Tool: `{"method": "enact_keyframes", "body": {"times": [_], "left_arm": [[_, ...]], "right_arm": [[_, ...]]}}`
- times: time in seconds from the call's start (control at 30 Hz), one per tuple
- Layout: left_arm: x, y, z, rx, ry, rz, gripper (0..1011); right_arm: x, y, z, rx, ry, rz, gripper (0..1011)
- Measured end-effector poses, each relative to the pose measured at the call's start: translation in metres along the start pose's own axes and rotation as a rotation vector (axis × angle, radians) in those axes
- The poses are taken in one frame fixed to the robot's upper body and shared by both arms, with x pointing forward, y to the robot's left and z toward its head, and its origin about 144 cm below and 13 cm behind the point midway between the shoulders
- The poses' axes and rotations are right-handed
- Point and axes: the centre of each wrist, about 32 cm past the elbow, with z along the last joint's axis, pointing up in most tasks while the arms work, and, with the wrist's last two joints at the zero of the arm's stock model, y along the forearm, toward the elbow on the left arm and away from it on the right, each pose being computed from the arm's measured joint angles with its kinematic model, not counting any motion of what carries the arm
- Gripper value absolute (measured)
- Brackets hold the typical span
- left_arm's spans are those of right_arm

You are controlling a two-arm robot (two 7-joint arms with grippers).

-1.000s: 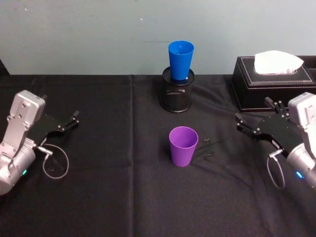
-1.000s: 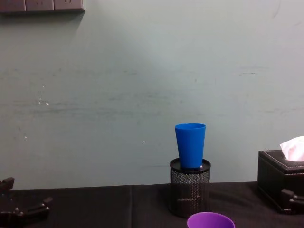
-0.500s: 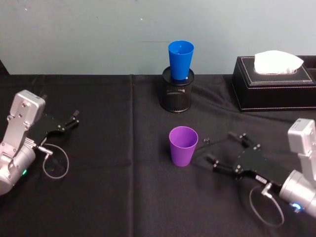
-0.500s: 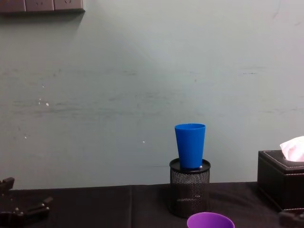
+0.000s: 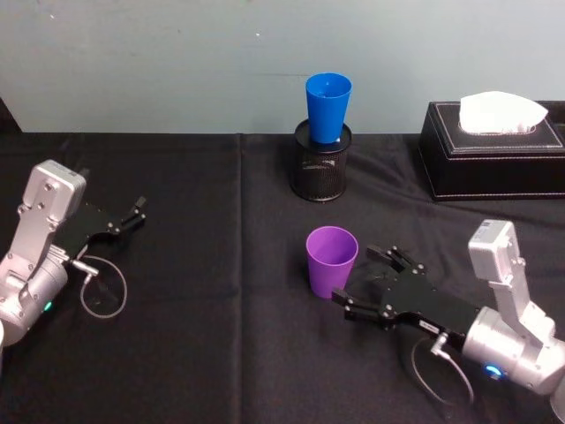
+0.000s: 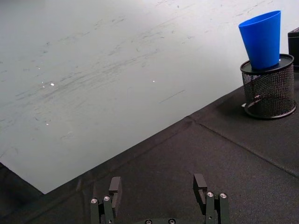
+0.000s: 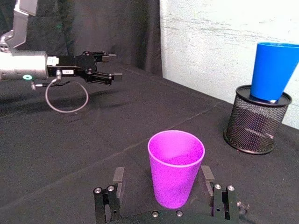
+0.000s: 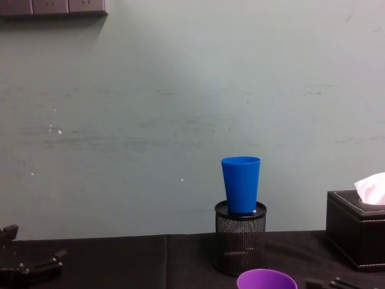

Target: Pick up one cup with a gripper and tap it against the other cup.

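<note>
- The right gripper [image 5: 355,276] lies low over the black tablecloth [image 5: 221,353], fingers spread wide either side of the purple tumbler [image 5: 332,261] (a gap shows on each side, nothing gripped).
- The purple tumbler stands upright mid-table, nearer than the blue tumbler [image 5: 328,108], which sits on a black mesh pen pot [image 5: 320,172].
- The left gripper [image 5: 137,212] rests far left, fingers apart, empty.

Count from here. Plastic tumblers: 2, one purple tumbler [image 5: 332,261], one blue tumbler [image 5: 327,108]. Black mesh pen pot [image 5: 320,168]: 1. Black tissue box [image 5: 490,163]: 1, with one white tissue [image 5: 497,110] sticking up. Grippers: 2, my left gripper [image 5: 139,212] and my right gripper [image 5: 357,276]. Black tablecloth [image 5: 221,336]: 1.
</note>
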Motion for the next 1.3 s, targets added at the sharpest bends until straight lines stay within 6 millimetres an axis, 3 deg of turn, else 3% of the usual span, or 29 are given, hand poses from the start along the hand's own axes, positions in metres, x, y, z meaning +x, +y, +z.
{"method": "enact_keyframes", "body": {"times": [0.67,1.3], "left_arm": [[0.000,0.000,0.000,0.000,0.000,0.000,1005],[0.000,0.000,0.000,0.000,0.000,0.000,1005]], "right_arm": [[0.005,0.037,-0.009,0.006,0.047,-0.035,1003],[0.005,0.047,-0.013,0.014,0.045,-0.041,1003]]}}
